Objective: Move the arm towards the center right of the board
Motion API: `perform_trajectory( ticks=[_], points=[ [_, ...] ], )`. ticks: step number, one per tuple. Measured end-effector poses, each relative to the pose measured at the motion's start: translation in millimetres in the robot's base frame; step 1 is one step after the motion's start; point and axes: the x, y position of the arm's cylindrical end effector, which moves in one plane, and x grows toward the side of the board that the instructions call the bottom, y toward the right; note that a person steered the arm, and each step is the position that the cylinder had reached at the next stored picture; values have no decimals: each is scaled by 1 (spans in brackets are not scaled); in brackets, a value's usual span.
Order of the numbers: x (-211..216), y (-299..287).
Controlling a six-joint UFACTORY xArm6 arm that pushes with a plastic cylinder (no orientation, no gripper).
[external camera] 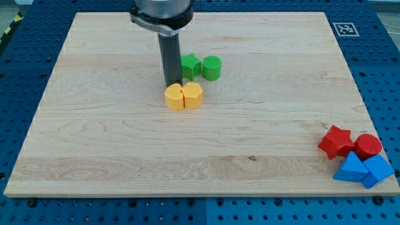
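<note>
My tip [172, 84] is at the lower end of the dark rod, above the board's middle. It stands just above and touching or nearly touching the two yellow blocks: a yellow hexagon-like block [174, 97] and a yellow block [193, 95], side by side. A green star-like block [190, 65] sits right of the rod, with a green cylinder [211, 67] next to it. The centre right of the wooden board [300, 94] lies far to the right of my tip.
At the board's bottom right corner sit a red star block [336, 141], a red cylinder [367, 145], a blue triangle block [351, 169] and another blue block [378, 169]. A marker tag [344, 29] is at the top right corner.
</note>
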Motion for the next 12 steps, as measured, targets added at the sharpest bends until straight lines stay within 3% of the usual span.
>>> perform_trajectory(
  ticks=[4,6,8,10,12],
  points=[
    [4,115],
    [31,176],
    [36,267],
    [37,277],
    [45,333]
  ],
)
